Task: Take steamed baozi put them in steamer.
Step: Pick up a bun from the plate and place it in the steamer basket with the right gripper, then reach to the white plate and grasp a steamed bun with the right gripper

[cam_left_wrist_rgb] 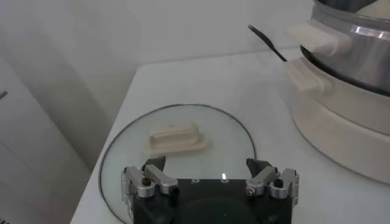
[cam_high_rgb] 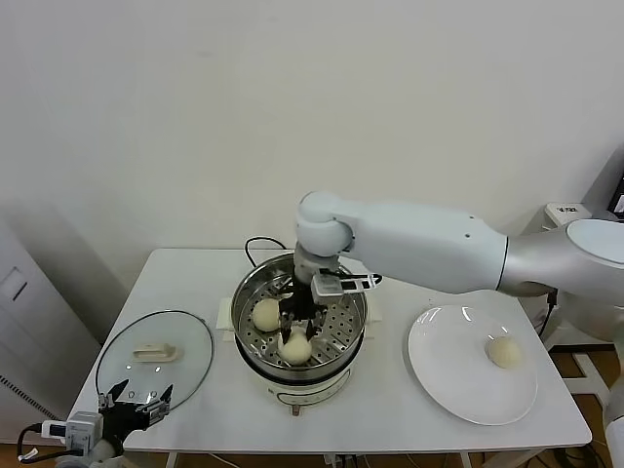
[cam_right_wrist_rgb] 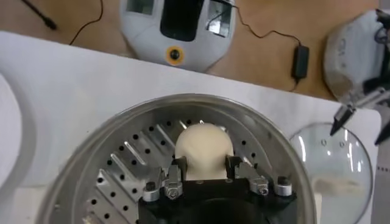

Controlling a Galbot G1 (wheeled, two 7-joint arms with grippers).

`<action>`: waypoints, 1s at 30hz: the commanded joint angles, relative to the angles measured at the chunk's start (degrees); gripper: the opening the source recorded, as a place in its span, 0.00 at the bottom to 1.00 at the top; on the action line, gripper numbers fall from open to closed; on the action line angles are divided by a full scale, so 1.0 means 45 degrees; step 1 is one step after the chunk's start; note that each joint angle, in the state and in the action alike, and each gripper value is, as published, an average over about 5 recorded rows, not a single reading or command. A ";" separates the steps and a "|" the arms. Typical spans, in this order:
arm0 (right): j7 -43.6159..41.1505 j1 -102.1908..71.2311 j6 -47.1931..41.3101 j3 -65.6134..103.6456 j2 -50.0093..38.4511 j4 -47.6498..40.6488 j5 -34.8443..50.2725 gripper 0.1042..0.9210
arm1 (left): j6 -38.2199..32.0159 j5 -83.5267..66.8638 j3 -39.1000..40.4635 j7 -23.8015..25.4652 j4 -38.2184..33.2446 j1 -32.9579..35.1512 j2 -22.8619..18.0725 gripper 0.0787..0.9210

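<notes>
The steamer (cam_high_rgb: pixel 244 292) stands mid-table, and its perforated tray (cam_right_wrist_rgb: pixel 122 164) holds two steamed baozi. One baozi (cam_high_rgb: pixel 265 313) lies at the tray's left. My right gripper (cam_high_rgb: pixel 295 327) reaches down into the pot and is opening around the other baozi (cam_right_wrist_rgb: pixel 203 146), a finger at each side; this bun sits low on the tray by the near rim. A third baozi (cam_high_rgb: pixel 504 352) rests on the white plate (cam_high_rgb: pixel 458 385) at the right. My left gripper (cam_left_wrist_rgb: pixel 207 165) hangs open and empty over the glass lid (cam_left_wrist_rgb: pixel 177 131) at the table's front left corner.
The lid has a cream handle (cam_left_wrist_rgb: pixel 175 135) and lies flat left of the steamer's white base (cam_left_wrist_rgb: pixel 341 122). A black cord (cam_high_rgb: pixel 255 244) runs behind the pot. The table's front edge is close below the steamer.
</notes>
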 commanded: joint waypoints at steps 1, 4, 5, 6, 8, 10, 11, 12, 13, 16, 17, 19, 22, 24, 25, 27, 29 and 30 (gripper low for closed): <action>-0.0024 -0.0570 0.0344 0.0203 0.0197 0.0165 -0.1120 0.42 | -0.0008 -0.0006 0.0005 0.0005 0.0069 -0.0026 0.0019 0.88; -0.0006 -0.0592 0.0304 0.0202 0.0129 0.0270 -0.1107 0.49 | -0.0020 -0.0009 0.0003 0.0008 0.0121 -0.0061 0.0025 0.88; 0.0001 -0.0578 0.0282 0.0201 0.0098 0.0314 -0.1089 0.52 | -0.0024 -0.0010 0.0002 0.0009 0.0136 -0.0069 0.0027 0.88; 0.0010 -0.0553 0.0246 0.0206 0.0057 0.0365 -0.1043 0.54 | -0.0028 -0.0012 0.0002 0.0010 0.0149 -0.0075 0.0028 0.88; 0.0039 -0.0453 0.0148 0.0229 -0.0042 0.0445 -0.0945 0.61 | -0.0031 -0.0017 0.0000 0.0011 0.0162 -0.0078 0.0029 0.88; 0.0059 -0.0263 0.0034 0.0334 -0.0214 0.0490 -0.0842 0.68 | -0.0036 -0.0023 -0.0007 0.0014 0.0169 -0.0074 0.0034 0.88; 0.0065 -0.0146 -0.0023 0.0411 -0.0317 0.0490 -0.0816 0.71 | -0.0040 -0.0026 -0.0014 0.0016 0.0174 -0.0071 0.0038 0.88; 0.0048 0.0004 -0.0072 0.0509 -0.0466 0.0471 -0.0781 0.74 | -0.0046 -0.0030 -0.0023 0.0018 0.0182 -0.0069 0.0042 0.88; 0.0015 0.0168 -0.0128 0.0621 -0.0643 0.0431 -0.0714 0.78 | -0.0053 -0.0034 -0.0035 0.0019 0.0194 -0.0064 0.0046 0.88; -0.0081 0.0727 -0.0440 0.0885 -0.1275 0.0202 -0.0389 0.86 | -0.0083 -0.0040 -0.0072 0.0025 0.0225 -0.0049 0.0067 0.88; -0.0094 0.0933 -0.0615 0.0966 -0.1517 0.0078 -0.0230 0.87 | -0.0095 -0.0042 -0.0085 0.0029 0.0228 -0.0044 0.0075 0.88; -0.0149 0.1353 -0.1117 0.1090 -0.2057 -0.0206 0.0130 0.88 | -0.0111 -0.0046 -0.0104 0.0036 0.0220 -0.0043 0.0088 0.88; -0.0422 0.1973 -0.2316 0.1062 -0.2973 -0.0798 0.0770 0.88 | -0.0098 -0.0049 -0.0133 0.0034 0.0170 -0.0051 0.0062 0.88; -0.0732 0.2379 -0.3218 0.0833 -0.3592 -0.1306 0.1112 0.88 | -0.0085 -0.0047 -0.0152 0.0029 0.0134 -0.0053 0.0029 0.88; -0.0903 0.2589 -0.3693 0.0628 -0.3903 -0.1555 0.1311 0.88 | -0.0082 -0.0046 -0.0160 0.0026 0.0118 -0.0052 0.0015 0.88; -0.1169 0.3008 -0.4682 0.0001 -0.4598 -0.1978 0.1808 0.88 | -0.0079 -0.0046 -0.0167 0.0024 0.0084 -0.0051 0.0000 0.88; -0.1316 0.3407 -0.5696 -0.0756 -0.5377 -0.2292 0.2503 0.88 | -0.0072 -0.0051 -0.0184 0.0023 0.0035 -0.0043 -0.0009 0.88; -0.1340 0.3546 -0.6137 -0.1097 -0.5742 -0.2403 0.2814 0.88 | -0.0068 -0.0056 -0.0195 0.0023 0.0009 -0.0042 -0.0010 0.88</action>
